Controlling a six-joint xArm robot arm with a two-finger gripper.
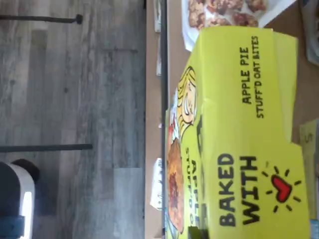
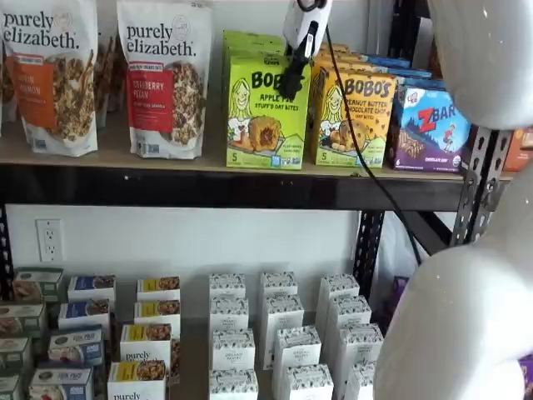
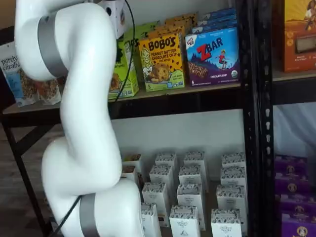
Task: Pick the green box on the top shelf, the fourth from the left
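The green box (image 2: 266,112), lime green with "BOBO'S Apple Pie Stuff'd Oat Bites", stands upright on the top shelf (image 2: 108,158), more green boxes behind it. My gripper (image 2: 291,83) hangs from the view's upper edge, its black finger in front of the box's upper right corner. Only one dark finger shows, so I cannot tell whether it is open or shut. The wrist view shows the box (image 1: 239,139) close up, its "BAKED WITH" face in the right half of the picture. In a shelf view the box (image 3: 123,69) is half hidden behind my arm; the fingers are hidden there.
Granola bags (image 2: 162,79) stand left of the green box; a yellow-orange Bobo's box (image 2: 354,117) and a blue ZBar box (image 2: 429,129) stand right of it. A black cable (image 2: 366,167) hangs past the shelf beam. White cartons (image 2: 283,333) fill the lower shelf. My white arm (image 3: 79,123) blocks much of one view.
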